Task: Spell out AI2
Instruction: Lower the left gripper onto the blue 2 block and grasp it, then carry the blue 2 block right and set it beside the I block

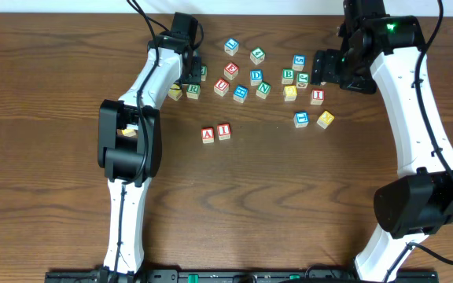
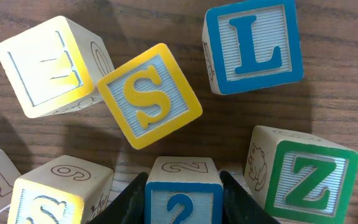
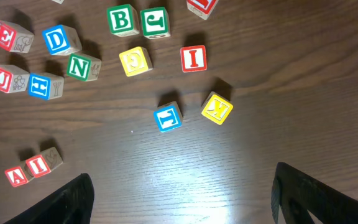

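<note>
The red A cube and the red I cube sit side by side, with a small gap between them, in the middle of the table. They also show in the right wrist view, A and I. My left gripper is at the left end of the block cluster. In the left wrist view its jaws are shut on the blue 2 cube, which is hidden in the overhead view. My right gripper is open and empty, held above the table at the cluster's right.
Close around the 2 cube lie a yellow S cube, a blue L cube, a green Z cube and a yellow-faced cube. A second red I cube, a blue T cube and a yellow K cube lie right.
</note>
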`<state>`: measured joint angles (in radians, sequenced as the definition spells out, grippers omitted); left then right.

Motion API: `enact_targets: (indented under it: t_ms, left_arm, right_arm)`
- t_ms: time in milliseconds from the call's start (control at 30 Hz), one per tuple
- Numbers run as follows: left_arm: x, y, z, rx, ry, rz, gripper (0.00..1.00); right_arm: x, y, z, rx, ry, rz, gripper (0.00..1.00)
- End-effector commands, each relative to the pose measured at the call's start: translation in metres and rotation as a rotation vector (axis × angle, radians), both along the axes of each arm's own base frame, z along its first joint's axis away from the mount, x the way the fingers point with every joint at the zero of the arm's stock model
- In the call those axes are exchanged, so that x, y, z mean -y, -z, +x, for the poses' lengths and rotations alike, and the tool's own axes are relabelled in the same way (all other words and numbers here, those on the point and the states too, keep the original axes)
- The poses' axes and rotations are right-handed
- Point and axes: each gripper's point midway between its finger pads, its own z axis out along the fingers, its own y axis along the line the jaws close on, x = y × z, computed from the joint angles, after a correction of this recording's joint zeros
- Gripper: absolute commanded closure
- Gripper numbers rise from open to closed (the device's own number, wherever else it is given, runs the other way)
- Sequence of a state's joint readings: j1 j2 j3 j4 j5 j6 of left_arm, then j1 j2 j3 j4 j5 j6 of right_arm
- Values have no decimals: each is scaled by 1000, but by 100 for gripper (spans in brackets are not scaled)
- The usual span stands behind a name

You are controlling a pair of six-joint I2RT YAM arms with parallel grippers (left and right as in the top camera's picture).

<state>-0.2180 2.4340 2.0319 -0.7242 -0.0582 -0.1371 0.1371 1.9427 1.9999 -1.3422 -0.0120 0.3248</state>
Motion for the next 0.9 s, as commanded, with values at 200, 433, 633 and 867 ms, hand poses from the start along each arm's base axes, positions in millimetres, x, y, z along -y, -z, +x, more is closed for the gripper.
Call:
enact_targets:
  t_ms: [200, 433, 633, 867]
  left_arm:
    - [-1, -44, 5, 80, -9, -14, 68]
    - [8, -113, -6, 163, 10, -35, 68]
    - [34, -158, -37, 173, 24, -68, 69]
    - [67, -149, -83, 39, -20, -90, 69]
  right_arm:
    - [-4, 2, 0, -6, -13, 0, 12]
    - [-3, 2, 0, -4, -12, -2, 12]
    - [3, 0, 6, 19, 3, -12, 12]
    - [25, -2, 16, 51, 57, -9, 12]
